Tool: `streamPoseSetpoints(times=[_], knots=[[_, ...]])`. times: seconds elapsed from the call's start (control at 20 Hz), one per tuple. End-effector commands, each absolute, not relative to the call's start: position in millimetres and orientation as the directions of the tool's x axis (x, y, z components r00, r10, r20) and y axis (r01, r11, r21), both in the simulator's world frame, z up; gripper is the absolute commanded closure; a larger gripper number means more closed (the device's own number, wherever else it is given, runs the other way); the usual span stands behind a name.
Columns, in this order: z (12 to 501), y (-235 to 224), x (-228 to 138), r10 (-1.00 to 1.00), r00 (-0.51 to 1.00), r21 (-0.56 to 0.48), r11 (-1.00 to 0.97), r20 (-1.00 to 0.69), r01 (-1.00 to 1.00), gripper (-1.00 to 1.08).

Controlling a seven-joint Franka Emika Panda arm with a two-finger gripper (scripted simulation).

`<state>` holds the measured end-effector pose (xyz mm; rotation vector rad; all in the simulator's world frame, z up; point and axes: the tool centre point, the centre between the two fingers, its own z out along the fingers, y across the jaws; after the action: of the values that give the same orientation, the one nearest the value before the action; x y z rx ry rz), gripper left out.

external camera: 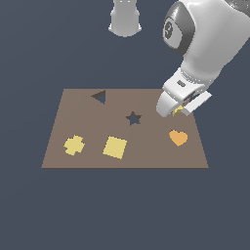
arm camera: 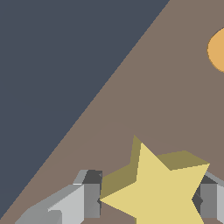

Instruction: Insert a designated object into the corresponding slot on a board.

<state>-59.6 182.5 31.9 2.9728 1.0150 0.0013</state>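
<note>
The pale-yellow star block (external camera: pixel 178 110) sits low over the brown board (external camera: pixel 151 151) near its far edge on the exterior view's right, mostly hidden by the hand. In the wrist view the star block (arm camera: pixel 157 188) fills the space between the two grey fingers (arm camera: pixel 89 197), and both pads touch its points. My gripper (external camera: pixel 178 111) is shut on it. The dark star-shaped slot (external camera: pixel 133 117) lies in the board's middle, apart from the gripper toward the exterior view's left. Whether the star rests on the board or hangs just above it cannot be told.
An orange heart (external camera: pixel 178 137) lies on the board just in front of the gripper, and the heart's edge (arm camera: pixel 217 50) shows in the wrist view. A yellow cross (external camera: pixel 74 145) and yellow square (external camera: pixel 114 147) sit near the front edge. A dark triangular hole (external camera: pixel 99 96) is at the back.
</note>
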Motion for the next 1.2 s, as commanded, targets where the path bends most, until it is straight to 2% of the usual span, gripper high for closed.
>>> streamPoseSetpoints(times=[0.0,0.3,0.6,0.85,1.15], knots=[[32,183,-52,0.537,0.843,0.001,-0.843,0.001,0.537,1.08],[33,182,-31,0.3,0.954,0.0,-0.954,0.002,0.3,1.08],[35,174,-9,0.024,1.0,0.0,-1.0,0.002,0.024,1.08],[35,163,7,-0.211,0.977,-0.001,-0.977,0.003,-0.211,1.08],[36,145,22,-0.48,0.877,-0.001,-0.877,0.003,-0.48,1.08]])
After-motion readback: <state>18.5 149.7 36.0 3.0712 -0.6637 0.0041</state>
